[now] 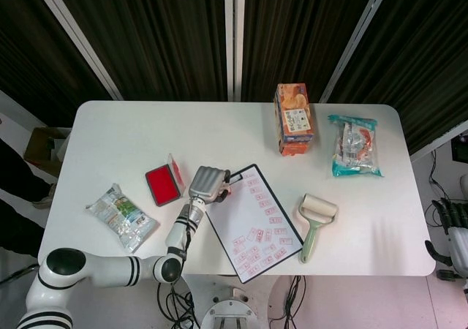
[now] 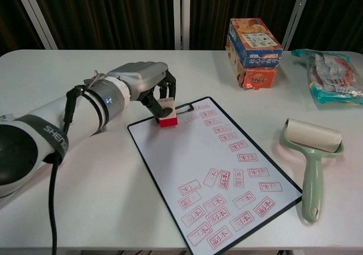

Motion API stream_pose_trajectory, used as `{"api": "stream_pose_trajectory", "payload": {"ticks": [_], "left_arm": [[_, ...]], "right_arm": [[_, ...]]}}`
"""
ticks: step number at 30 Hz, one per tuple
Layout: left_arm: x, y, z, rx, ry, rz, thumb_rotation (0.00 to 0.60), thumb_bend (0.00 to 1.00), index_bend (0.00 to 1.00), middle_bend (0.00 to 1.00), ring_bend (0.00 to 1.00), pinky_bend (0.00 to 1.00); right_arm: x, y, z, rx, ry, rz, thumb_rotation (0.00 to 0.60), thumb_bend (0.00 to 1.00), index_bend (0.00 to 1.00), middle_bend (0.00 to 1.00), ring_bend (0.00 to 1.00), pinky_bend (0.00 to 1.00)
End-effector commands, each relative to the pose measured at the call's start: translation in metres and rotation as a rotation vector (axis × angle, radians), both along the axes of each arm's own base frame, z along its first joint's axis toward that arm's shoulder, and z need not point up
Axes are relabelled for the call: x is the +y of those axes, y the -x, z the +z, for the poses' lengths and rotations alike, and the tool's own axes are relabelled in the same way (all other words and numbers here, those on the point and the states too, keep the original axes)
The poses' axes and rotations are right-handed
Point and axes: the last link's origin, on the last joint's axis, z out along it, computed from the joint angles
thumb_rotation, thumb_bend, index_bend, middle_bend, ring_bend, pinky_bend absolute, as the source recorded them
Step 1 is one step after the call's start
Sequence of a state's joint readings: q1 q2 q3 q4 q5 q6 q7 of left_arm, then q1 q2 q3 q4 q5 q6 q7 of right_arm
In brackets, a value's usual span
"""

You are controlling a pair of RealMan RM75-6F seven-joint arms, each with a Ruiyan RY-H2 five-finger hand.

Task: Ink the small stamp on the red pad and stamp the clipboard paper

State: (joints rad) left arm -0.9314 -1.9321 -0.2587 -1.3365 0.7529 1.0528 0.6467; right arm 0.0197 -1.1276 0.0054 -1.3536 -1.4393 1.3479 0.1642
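On the near end of the clipboard paper [image 2: 212,170] many red marks already stand in rows, and more run along its right edge toward the far corner. At the far left corner of the same paper, the left hand [image 2: 148,85] holds the small stamp [image 2: 167,112] between its fingers, with the red base of the stamp down on the sheet or just above it; the pictures do not show which. It seems that the inking step is done and the pressing step is in hand. What remains, as far as one can judge, is to lift the stamp and show a new mark. Left of the clipboard, a little farther, the red pad [image 1: 162,183] lies open on the surface [image 1: 117,139]. The right hand [image 1: 455,235] hangs beyond the right end of the surface; it is wide open.
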Motion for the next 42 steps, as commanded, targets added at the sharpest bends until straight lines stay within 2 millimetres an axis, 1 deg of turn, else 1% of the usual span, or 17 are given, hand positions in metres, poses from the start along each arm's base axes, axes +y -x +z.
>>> {"api": "stream_pose_trajectory", "payload": {"ticks": [1,23,42], "left_arm": [[-0.001,0.001,-0.001,0.001,0.001,0.004,0.6,0.49,0.71,0.72,1.0,1.0],[-0.006,0.005,-0.009,-0.004,0.004,0.017,0.6,0.49,0.71,0.72,1.0,1.0],[-0.008,0.012,-0.017,0.029,-0.003,-0.005,0.6,0.49,0.73,0.74,1.0,1.0]], "right_arm": [[0.0,0.0,0.0,-0.003,-0.001,-0.007,0.6,0.26,0.0,0.0,0.0,0.0],[-0.001,0.001,-0.003,0.0,-0.015,-0.025,0.6,0.26,0.0,0.0,0.0,0.0],[-0.001,0.001,0.001,0.002,-0.006,-0.032,0.6,0.26,0.0,0.0,0.0,0.0]]}}
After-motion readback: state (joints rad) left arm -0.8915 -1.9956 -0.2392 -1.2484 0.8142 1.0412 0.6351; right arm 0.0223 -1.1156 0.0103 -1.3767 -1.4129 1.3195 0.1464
